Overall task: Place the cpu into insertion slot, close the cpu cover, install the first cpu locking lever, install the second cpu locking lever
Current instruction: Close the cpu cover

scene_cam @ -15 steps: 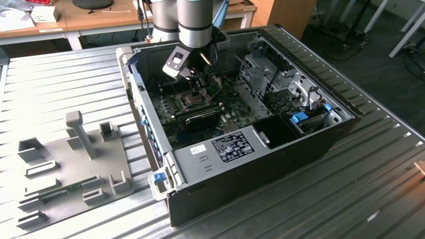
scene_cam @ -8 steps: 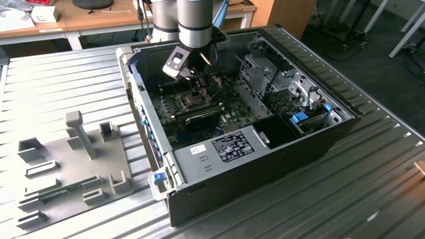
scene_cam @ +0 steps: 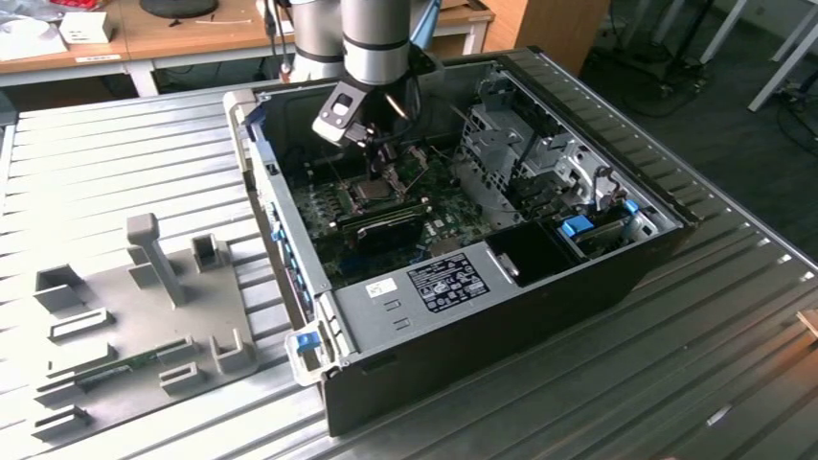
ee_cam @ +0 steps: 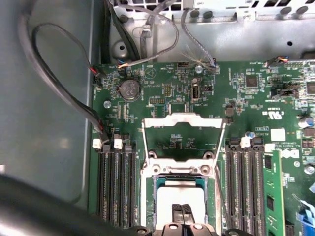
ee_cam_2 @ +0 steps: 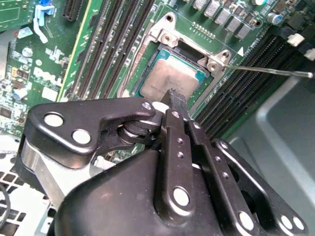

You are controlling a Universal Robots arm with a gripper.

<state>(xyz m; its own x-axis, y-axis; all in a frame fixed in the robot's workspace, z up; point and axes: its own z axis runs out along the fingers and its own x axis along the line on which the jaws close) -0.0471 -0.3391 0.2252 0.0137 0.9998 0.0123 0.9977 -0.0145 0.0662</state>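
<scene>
The gripper has its two fingers pressed together with nothing visible between them. It hangs tips-down just above the cpu, over the chip's edge nearest the wrist. In both wrist views the fingertips overlap that edge, but I cannot tell whether they touch it.

The cpu lies flat in the insertion slot, its dull grey top facing up. The cpu cover is swung open beyond the far side of the slot, so the chip is bare. In the second wrist view a thin locking lever sticks out sideways from a corner of the slot, unlatched.

Black memory slots flank the slot on two sides of the green motherboard. In the exterior view the board sits inside an open computer case lying on the ribbed metal counter, close to its far edge. A grey fixture plate rests near the counter's edge at the exterior view's left.
</scene>
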